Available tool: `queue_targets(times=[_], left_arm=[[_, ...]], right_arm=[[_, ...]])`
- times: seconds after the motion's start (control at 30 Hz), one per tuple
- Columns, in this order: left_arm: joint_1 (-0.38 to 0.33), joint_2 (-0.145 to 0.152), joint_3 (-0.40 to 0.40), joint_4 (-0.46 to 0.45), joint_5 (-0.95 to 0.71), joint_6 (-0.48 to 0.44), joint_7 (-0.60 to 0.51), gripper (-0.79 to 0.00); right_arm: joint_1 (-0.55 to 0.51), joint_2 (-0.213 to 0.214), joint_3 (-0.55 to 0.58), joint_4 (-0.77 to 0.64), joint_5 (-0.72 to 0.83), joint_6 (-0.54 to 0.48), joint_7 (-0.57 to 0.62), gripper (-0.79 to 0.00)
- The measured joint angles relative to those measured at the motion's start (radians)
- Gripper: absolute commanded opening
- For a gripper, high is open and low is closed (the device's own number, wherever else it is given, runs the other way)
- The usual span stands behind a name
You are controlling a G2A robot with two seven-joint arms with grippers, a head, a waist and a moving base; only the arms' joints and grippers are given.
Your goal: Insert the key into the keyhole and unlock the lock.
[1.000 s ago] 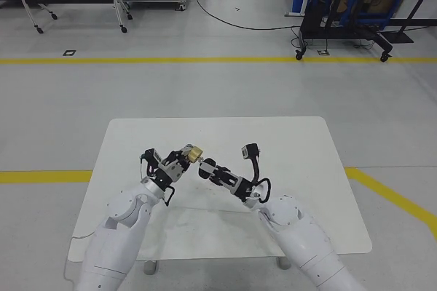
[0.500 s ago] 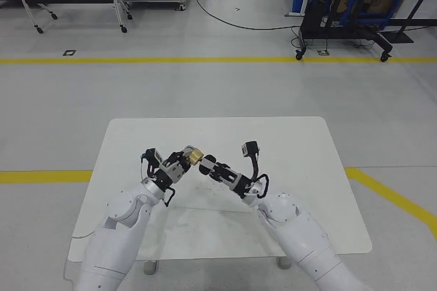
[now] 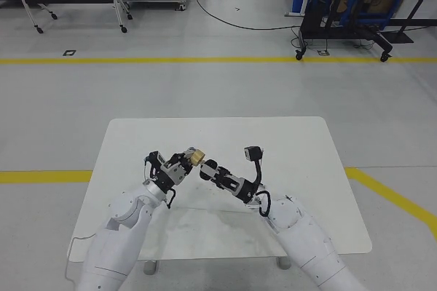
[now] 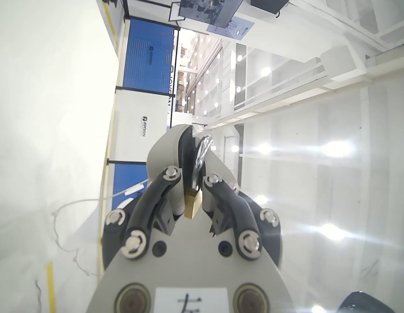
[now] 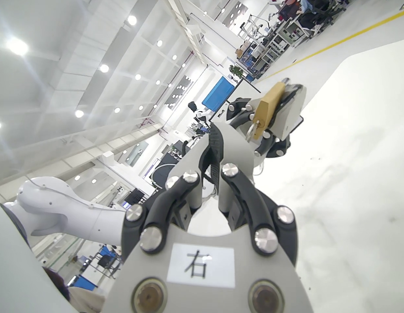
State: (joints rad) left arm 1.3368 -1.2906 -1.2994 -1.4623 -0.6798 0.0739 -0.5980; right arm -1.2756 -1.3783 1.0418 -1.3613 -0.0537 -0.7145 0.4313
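Over the middle of the white counter (image 3: 298,138), a little left of centre, the left hand (image 3: 185,161) hangs clear of the surface, tilted up and to the right, with the lock (image 3: 196,155) pinched at its tip. In the left wrist view its two pale fingers (image 4: 163,154) close on the lock from either side. A silver loop (image 4: 200,159) lies between them, and the brass body (image 4: 193,206) shows between the finger roots. Just right of the lock, the right hand (image 3: 206,168) comes in from the lower right and points up and leftward at it. This hand is also held above the counter, and its fingers are pressed together. Whether a key sits between them cannot be made out. In the right wrist view the ribbed black pads (image 5: 215,146) meet along their length, and the lock stands just past their tip, with its keyhole end the nearer one. Whether the tip touches the lock cannot be told. Farther right, beyond the counter's edge, a yellow stripe (image 3: 393,198) runs slantwise across the pale floor (image 3: 393,102). A dark wheeled frame (image 3: 342,33) stands well apart at the far right.
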Motion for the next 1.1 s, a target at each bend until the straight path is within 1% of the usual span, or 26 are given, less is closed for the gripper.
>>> queue_targets(times=[0.07, 0.2, 0.4, 0.53, 0.63, 0.7, 0.73, 0.8, 0.87, 0.97, 1.03, 1.1], left_arm=[[-0.012, 0.001, -0.008, 0.007, -0.039, 0.058, -0.017, -0.785], [-0.018, 0.003, -0.015, 0.014, -0.088, 0.1, -0.045, -0.785], [-0.022, 0.006, -0.013, 0.016, -0.093, 0.13, -0.066, -0.785], [-0.023, 0.01, -0.007, 0.012, -0.051, 0.111, -0.067, -0.785], [-0.023, 0.01, -0.008, 0.012, -0.036, 0.077, -0.057, -0.785], [-0.021, 0.01, -0.012, 0.006, -0.018, 0.032, -0.036, -0.785], [-0.019, 0.01, -0.014, 0.002, -0.003, 0.004, -0.024, -0.785], [-0.009, 0.01, -0.015, -0.009, 0.045, -0.075, 0.01, -0.785], [0.002, 0.01, -0.011, -0.021, 0.104, -0.156, 0.046, -0.785], [0.016, 0.009, -0.001, -0.033, 0.177, -0.251, 0.084, -0.785], [0.022, 0.008, 0.004, -0.038, 0.205, -0.291, 0.098, -0.785], [0.027, 0.007, 0.009, -0.041, 0.228, -0.326, 0.109, -0.785]], right_arm=[[0.002, 0.0, -0.002, 0.006, -0.023, -0.02, -0.018, -0.785], [0.018, -0.004, -0.013, 0.035, -0.031, -0.025, -0.037, -0.785], [0.037, -0.006, -0.025, 0.058, -0.033, -0.027, -0.046, -0.785], [0.042, -0.006, -0.027, 0.062, -0.032, -0.018, -0.045, -0.785], [0.043, -0.005, -0.028, 0.061, -0.029, -0.011, -0.043, -0.785], [0.042, -0.004, -0.027, 0.054, -0.026, -0.01, -0.04, -0.545], [0.04, -0.003, -0.026, 0.049, -0.027, -0.012, -0.04, -0.468], [0.033, 0.0, -0.018, 0.036, -0.044, -0.015, -0.045, -0.431], [0.025, 0.004, -0.006, 0.018, -0.095, -0.001, -0.063, -0.431], [0.004, 0.008, 0.002, -0.015, -0.174, 0.046, -0.098, -0.437], [-0.007, 0.008, 0.0, -0.028, -0.183, 0.069, -0.113, -0.443], [-0.012, 0.006, -0.005, -0.031, -0.156, 0.08, -0.12, -0.465]])
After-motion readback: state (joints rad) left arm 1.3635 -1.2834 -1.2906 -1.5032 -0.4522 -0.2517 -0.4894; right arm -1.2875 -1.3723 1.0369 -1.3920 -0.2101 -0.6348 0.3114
